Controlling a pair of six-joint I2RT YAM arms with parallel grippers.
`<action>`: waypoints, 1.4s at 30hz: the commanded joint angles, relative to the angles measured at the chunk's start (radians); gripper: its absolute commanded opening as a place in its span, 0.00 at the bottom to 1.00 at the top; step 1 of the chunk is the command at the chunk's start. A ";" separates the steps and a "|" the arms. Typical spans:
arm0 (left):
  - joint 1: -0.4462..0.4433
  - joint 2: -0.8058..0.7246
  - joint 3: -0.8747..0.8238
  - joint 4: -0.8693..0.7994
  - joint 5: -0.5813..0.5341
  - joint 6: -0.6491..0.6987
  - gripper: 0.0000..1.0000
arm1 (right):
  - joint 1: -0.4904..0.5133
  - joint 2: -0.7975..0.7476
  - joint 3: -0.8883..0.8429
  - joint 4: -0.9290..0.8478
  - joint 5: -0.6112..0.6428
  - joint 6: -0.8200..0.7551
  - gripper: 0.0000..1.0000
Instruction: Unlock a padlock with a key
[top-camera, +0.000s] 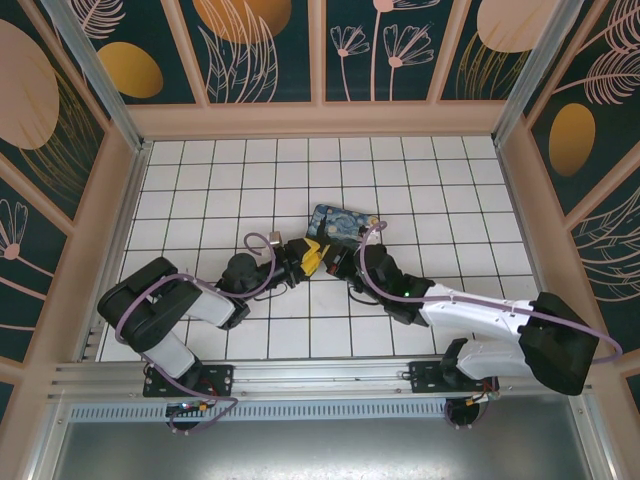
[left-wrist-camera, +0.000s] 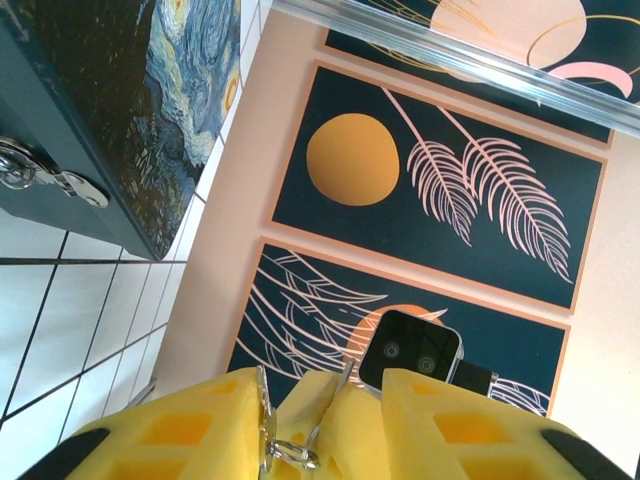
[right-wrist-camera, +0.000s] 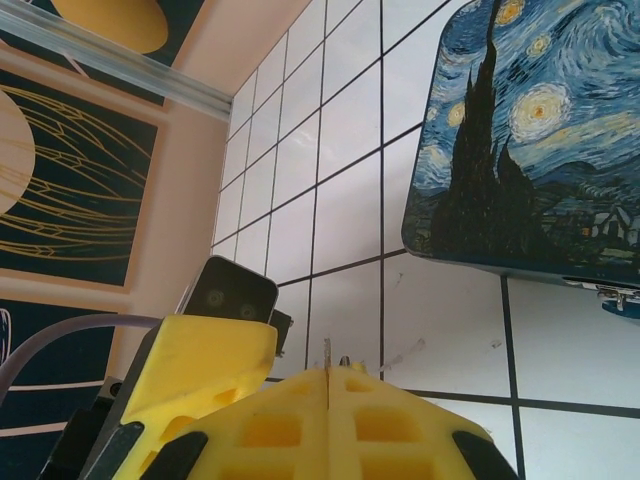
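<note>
Left claw (top-camera: 306, 257): yellow fingers (left-wrist-camera: 180, 435) apart, tip to tip with the right claw (top-camera: 330, 262) in the top view.

Between the left claw's fingers, wrist view:
- right claw's yellow tip, lying against one finger
- small grey-silver metal hardware (left-wrist-camera: 268, 435) against the inner face of the other finger: a thin flat strip standing on edge, with a small loop at its near end

Padlock or key: cannot tell at this size. Clamped on it or merely around it: cannot tell.

Right claw: shut, yellow pads (right-wrist-camera: 400, 420) pressed flush. Thin silvery sliver (right-wrist-camera: 328, 352) pinched in the seam, poking out past the tips. Too little showing to name it. One finger of the left claw sits just beside the right claw's tips, on its left.

Dark blue rectangular box painted with swirls and yellow stars (top-camera: 345, 222): just beyond both claws' tips, resting on the white tiled floor (top-camera: 220, 180). Apart from the right claw, ahead and to its right. Ahead and to the left of the left claw, side wall facing it, small silver latch (left-wrist-camera: 40, 172) on that wall.
</note>
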 joint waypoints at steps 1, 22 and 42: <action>-0.007 0.017 -0.010 0.043 -0.010 0.020 0.35 | -0.007 -0.030 -0.016 0.020 0.025 0.010 0.00; -0.007 0.029 0.000 0.041 -0.009 0.047 0.00 | -0.008 -0.019 -0.017 0.042 0.008 0.002 0.00; -0.007 -0.231 0.152 -0.447 -0.021 0.939 0.00 | -0.066 -0.279 -0.195 0.191 -0.082 -0.118 0.43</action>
